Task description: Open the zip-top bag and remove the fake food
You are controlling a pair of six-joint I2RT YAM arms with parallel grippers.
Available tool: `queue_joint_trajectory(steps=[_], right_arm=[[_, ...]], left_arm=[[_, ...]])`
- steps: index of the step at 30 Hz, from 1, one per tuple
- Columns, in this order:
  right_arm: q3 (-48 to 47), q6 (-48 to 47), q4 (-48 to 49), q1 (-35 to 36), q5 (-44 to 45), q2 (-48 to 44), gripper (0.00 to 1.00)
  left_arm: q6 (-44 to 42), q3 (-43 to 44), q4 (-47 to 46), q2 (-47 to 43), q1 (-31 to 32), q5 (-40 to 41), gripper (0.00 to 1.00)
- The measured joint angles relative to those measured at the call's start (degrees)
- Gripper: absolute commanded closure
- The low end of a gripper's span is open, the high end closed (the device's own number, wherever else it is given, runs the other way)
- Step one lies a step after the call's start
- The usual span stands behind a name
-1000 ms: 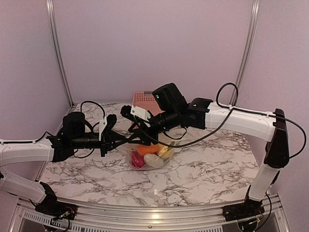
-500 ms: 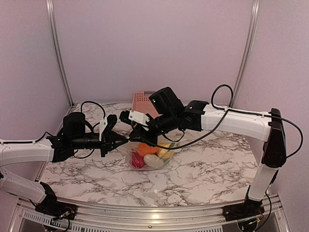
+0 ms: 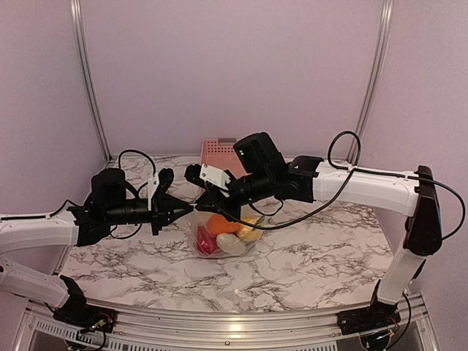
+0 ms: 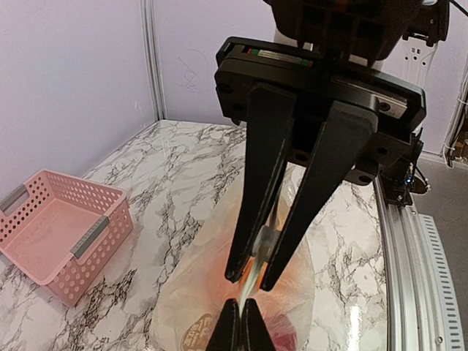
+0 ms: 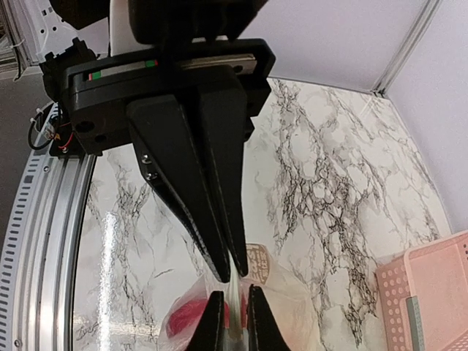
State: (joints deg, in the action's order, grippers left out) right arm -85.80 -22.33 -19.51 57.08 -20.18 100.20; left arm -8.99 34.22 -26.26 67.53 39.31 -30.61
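The clear zip-top bag (image 3: 227,251) stands on the marble table, held up by its top edge. The fake food shows through it: an orange piece (image 3: 223,225), a red piece (image 3: 207,241), a white piece (image 3: 232,243) and a yellow piece (image 3: 251,231). My left gripper (image 3: 189,210) is shut on the bag's top edge from the left. My right gripper (image 3: 213,207) is shut on the same edge from the right, tip to tip with the left. In the left wrist view my left gripper (image 4: 240,327) pinches the plastic strip just below the right gripper (image 4: 252,276). In the right wrist view my right gripper (image 5: 234,322) pinches the edge under the left gripper (image 5: 232,272).
A pink slotted basket (image 3: 218,150) stands at the back of the table behind the right wrist; it also shows in the left wrist view (image 4: 58,230) and the right wrist view (image 5: 431,285). Purple walls with metal posts enclose the table.
The right wrist swung a little left, then back right. The left arm drew slightly left. The left gripper stays pinched on the bag's top edge, and the right gripper has closed on it; the bag has barely moved.
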Motion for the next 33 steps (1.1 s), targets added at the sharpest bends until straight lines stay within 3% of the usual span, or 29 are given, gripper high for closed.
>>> queue_joint_trajectory(steps=[18, 33], right_arm=[[11.54, 1.6, 5.25, -3.48, -0.83, -8.15, 0.93], [23.39, 5.88, 1.14, -7.19, 4.59, -19.32, 0.91]], left_arm=[[2.64, -0.72, -1.84, -0.17, -3.89, -1.51, 1.0], [3.89, -1.75, -1.92, -0.74, -10.23, 1.53, 1.0]])
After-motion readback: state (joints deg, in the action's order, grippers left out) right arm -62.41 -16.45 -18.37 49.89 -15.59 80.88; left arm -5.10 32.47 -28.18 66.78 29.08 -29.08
